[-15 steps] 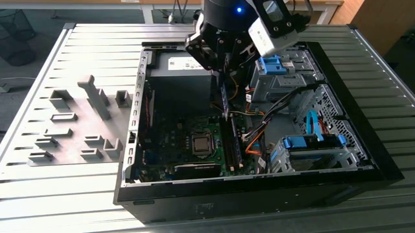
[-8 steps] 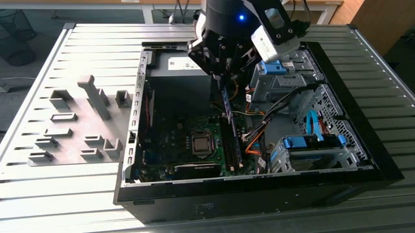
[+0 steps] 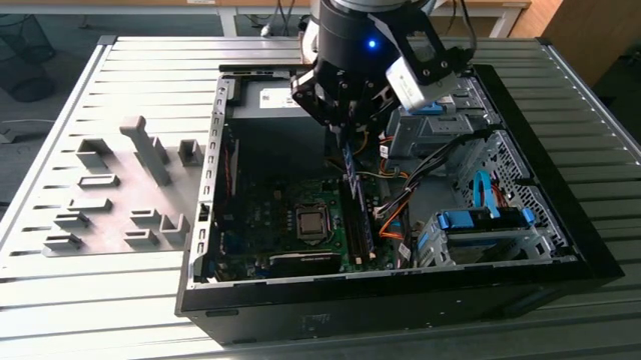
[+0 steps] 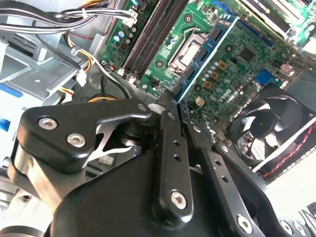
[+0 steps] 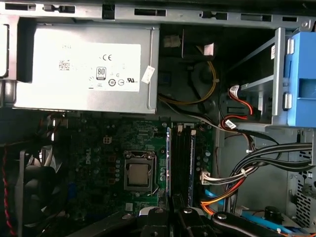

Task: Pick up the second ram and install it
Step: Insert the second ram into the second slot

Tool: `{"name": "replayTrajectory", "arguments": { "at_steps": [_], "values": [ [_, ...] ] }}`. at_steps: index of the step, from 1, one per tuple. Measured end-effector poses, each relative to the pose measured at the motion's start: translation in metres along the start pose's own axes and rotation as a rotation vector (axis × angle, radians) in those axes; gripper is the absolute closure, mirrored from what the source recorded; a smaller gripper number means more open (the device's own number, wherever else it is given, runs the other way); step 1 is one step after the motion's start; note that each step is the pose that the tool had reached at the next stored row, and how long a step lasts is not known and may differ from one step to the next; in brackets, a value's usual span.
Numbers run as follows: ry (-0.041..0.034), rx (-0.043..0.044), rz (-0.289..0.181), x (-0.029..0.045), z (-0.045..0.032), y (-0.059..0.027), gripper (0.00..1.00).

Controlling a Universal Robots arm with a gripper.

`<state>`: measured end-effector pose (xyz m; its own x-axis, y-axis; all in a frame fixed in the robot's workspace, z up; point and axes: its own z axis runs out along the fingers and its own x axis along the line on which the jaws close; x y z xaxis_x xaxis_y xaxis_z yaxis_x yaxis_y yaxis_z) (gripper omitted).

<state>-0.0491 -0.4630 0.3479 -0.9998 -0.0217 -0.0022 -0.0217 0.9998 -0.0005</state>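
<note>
My gripper (image 3: 346,129) hangs over the open computer case (image 3: 200,247), shut on the second ram (image 3: 349,161). The ram is a thin blue-green stick held upright, pointing down from between the fingers. In the first wrist view I see it edge-on as a thin blue line (image 4: 207,60) (image 5: 169,163) running out from the gripper (image 4: 176,106) (image 5: 170,203). It hovers above the motherboard (image 5: 98,158), right beside the long dark memory slots (image 5: 181,158) (image 3: 358,225) and apart from them. I cannot tell whether it lines up with a slot.
The CPU socket (image 5: 137,173) sits next to the slots. A grey power supply (image 5: 84,69) lies at the back, and a black fan (image 4: 271,128) is by the case wall. Cable bundles (image 5: 247,173) and a blue drive cage (image 3: 481,225) lie beyond the slots. A grey fixture plate (image 3: 110,187) rests at the exterior view's left.
</note>
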Motion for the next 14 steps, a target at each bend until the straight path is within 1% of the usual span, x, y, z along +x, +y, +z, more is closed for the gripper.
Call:
{"name": "replayTrajectory", "arguments": {
  "at_steps": [5,11,14],
  "values": [
    [-0.0001,-0.0001,0.000,-0.0001,0.0089,-0.0049,0.86],
    [-0.0001,-0.0002,0.000,-0.0002,0.0185,-0.0079,0.86],
    [0.0001,0.0001,0.000,-0.0003,0.0196,-0.0079,0.86]
  ]
}}
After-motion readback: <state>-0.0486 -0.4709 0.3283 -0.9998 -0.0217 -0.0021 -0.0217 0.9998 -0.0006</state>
